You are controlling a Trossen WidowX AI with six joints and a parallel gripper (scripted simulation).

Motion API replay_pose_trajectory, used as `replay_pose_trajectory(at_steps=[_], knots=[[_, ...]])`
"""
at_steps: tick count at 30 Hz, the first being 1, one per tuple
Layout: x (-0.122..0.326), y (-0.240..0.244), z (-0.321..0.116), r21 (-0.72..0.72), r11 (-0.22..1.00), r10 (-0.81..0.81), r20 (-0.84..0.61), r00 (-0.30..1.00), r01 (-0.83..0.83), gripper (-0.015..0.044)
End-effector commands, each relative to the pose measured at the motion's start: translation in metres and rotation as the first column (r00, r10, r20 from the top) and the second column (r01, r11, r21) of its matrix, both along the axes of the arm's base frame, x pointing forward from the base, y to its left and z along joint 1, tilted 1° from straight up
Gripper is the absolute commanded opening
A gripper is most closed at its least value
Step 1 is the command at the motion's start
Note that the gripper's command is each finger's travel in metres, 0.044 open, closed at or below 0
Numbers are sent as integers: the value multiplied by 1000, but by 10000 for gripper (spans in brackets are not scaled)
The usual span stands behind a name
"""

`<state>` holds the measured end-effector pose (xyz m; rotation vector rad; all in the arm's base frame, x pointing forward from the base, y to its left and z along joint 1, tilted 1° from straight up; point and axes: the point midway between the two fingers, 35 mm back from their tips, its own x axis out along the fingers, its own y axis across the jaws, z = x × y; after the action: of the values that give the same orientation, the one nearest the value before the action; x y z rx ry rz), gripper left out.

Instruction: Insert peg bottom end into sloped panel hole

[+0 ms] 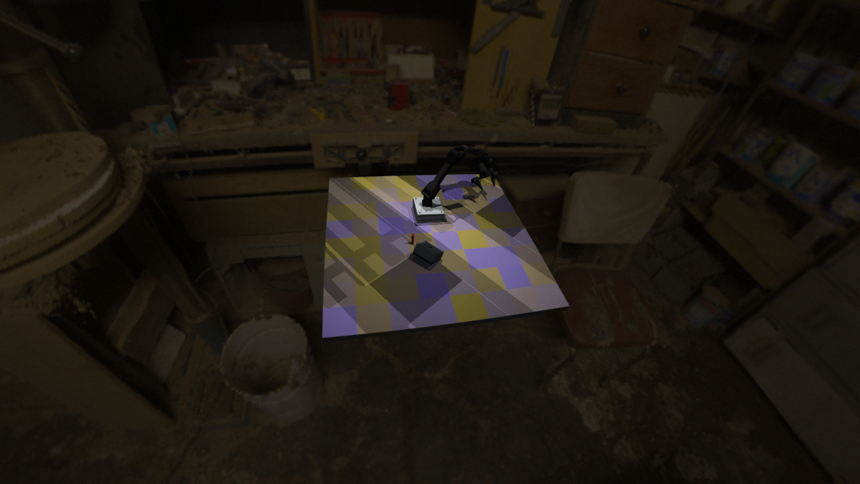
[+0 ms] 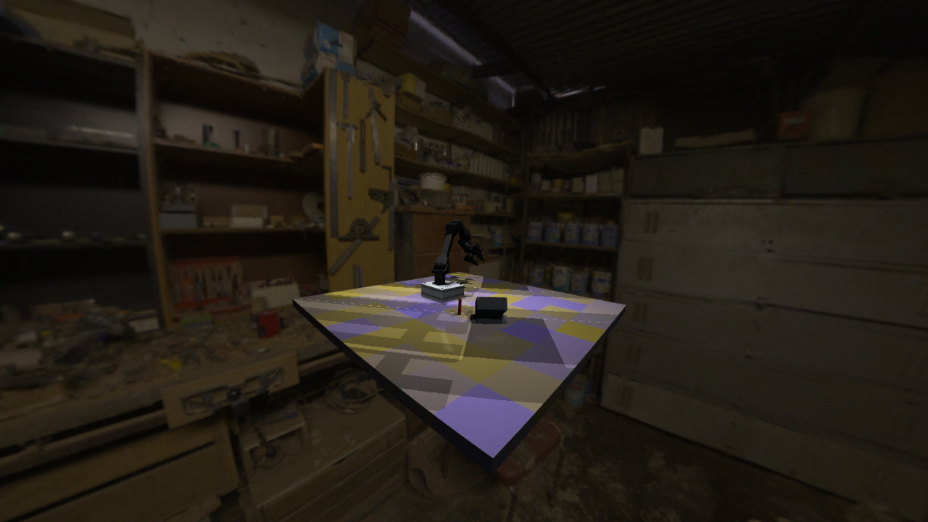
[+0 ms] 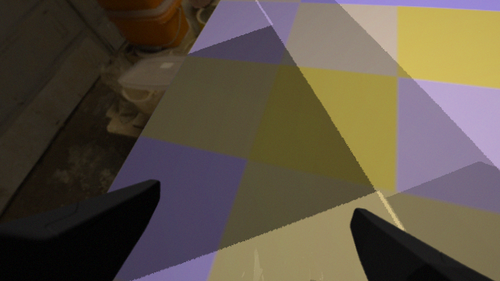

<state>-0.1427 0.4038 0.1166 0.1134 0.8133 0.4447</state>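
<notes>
A small red peg [image 1: 412,238] [image 2: 460,306] stands upright on the table. The dark grey sloped panel block [image 1: 428,255] [image 2: 491,307] sits close beside it; its hole is too small and dark to make out. My gripper [image 1: 487,182] [image 2: 480,256] [image 3: 256,203] is open and empty. It hangs above the table on the far side of the arm's base, well away from the peg and the panel. The wrist view shows only tabletop between and beyond the fingers, with neither peg nor panel in it.
The white base [image 1: 429,210] [image 2: 442,291] of the arm stands between the gripper and the peg. The checkered table [image 1: 372,312] [image 2: 486,415] [image 3: 332,97] carries broad shadows. Its edge shows at the left of the wrist view, with an orange bucket [image 3: 150,23] beyond.
</notes>
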Motion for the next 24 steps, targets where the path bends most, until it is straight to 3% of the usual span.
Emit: replay_pose_trajectory(at_steps=[1,24], knots=[[20,2,0,-30,999,-20,0,1000,20,440],[138,4,-8,-203,969,-140,24,990,142,440]])
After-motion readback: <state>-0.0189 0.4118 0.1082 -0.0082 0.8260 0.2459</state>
